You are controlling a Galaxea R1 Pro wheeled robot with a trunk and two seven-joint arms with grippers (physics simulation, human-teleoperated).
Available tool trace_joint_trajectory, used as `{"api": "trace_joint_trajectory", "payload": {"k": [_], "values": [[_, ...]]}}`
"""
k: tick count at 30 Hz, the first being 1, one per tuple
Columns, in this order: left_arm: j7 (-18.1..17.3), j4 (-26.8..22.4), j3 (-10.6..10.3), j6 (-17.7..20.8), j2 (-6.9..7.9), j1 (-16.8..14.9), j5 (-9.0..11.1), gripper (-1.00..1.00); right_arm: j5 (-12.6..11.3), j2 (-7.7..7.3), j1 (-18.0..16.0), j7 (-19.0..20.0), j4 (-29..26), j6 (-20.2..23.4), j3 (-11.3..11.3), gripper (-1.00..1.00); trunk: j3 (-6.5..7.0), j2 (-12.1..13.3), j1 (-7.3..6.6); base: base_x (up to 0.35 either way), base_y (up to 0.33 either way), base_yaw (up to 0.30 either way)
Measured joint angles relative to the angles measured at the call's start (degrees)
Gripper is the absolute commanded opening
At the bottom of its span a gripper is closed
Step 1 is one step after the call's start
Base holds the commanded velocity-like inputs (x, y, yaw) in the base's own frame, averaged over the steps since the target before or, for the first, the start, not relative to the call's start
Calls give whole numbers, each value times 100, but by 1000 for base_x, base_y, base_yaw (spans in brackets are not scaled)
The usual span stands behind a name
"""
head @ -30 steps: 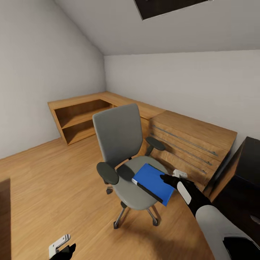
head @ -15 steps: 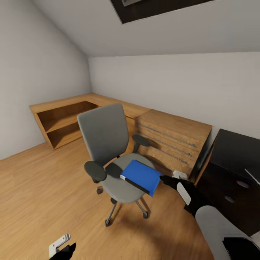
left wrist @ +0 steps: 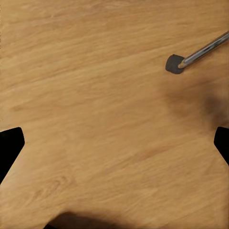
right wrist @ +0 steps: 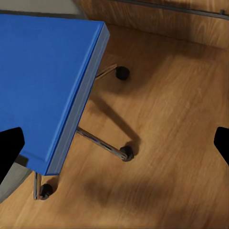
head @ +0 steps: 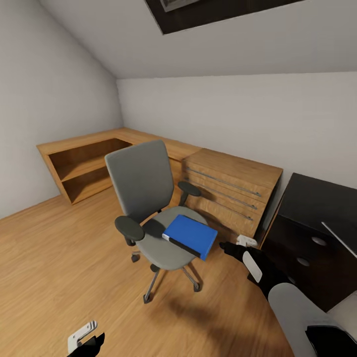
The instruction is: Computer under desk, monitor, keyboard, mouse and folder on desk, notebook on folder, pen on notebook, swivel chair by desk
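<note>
Folder (head: 190,236) lying flat on swivel chair (head: 148,198) seat, corner overhanging the front edge. Right pincer (head: 224,246) just beside that corner, spread wide, empty. Best approached level, clamping the overhanging edge, then lifting clear toward desk (head: 317,208). Left pincer (head: 91,342) low, wide, idle.

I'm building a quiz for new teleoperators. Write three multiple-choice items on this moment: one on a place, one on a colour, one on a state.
1. Where does the folder lie?
A. on the floor
B. on the swivel chair's seat
C. on the black desk

2. What colour is the folder?
A. red
B. green
C. blue

3. How do the right gripper's jaws stand?
A. open, holding nothing
B. shut on the folder
C. shut on a pen

Key: B, the folder rests on the swivel chair; C, its cover is bright blue; A, the right gripper is beside the folder, its fingertips spread wide in the right wrist view.
</note>
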Motion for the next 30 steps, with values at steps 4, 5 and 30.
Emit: {"api": "trace_joint_trajectory", "payload": {"k": [4,5,30], "values": [[3,0,0,-2,3,0,-5,100,-1,1,-1,4,5,0,0,100,0,0,0,-2,0,-1],[3,0,0,-2,3,0,-5,100,-1,1,-1,5,6,0,0,100,0,0,0,0,0,0],[30,517,0,-57,10,0,11,100,-365,-97,1,1154,532,-150,-46,100,-359,-801,439,0,0,0]]}}
